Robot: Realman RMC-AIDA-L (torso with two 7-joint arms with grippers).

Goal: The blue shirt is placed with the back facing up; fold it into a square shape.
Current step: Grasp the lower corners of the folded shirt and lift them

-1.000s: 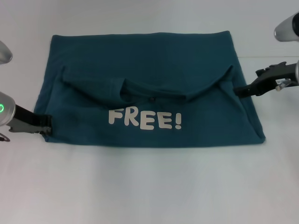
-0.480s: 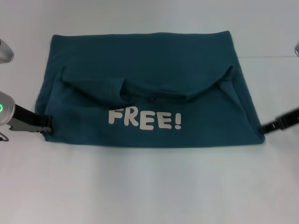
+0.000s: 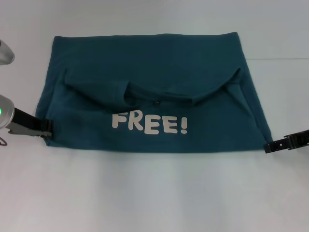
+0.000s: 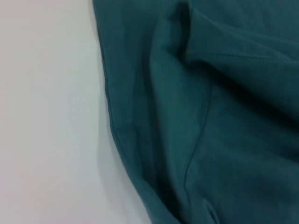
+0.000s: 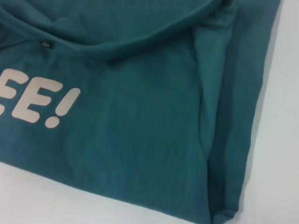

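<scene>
Head view only: both grippers [image 3: 47, 129] [image 3: 268, 146].

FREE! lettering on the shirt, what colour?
Pale grey-white lettering on the dark teal-blue shirt; clearest in the head view.

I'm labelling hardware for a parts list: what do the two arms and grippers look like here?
In the head view both grippers are black metal: the left gripper extends from a silver-grey wrist with a green light, and the right gripper shows only black linkage. Another rounded silver-grey arm segment sits at the left edge.
</scene>
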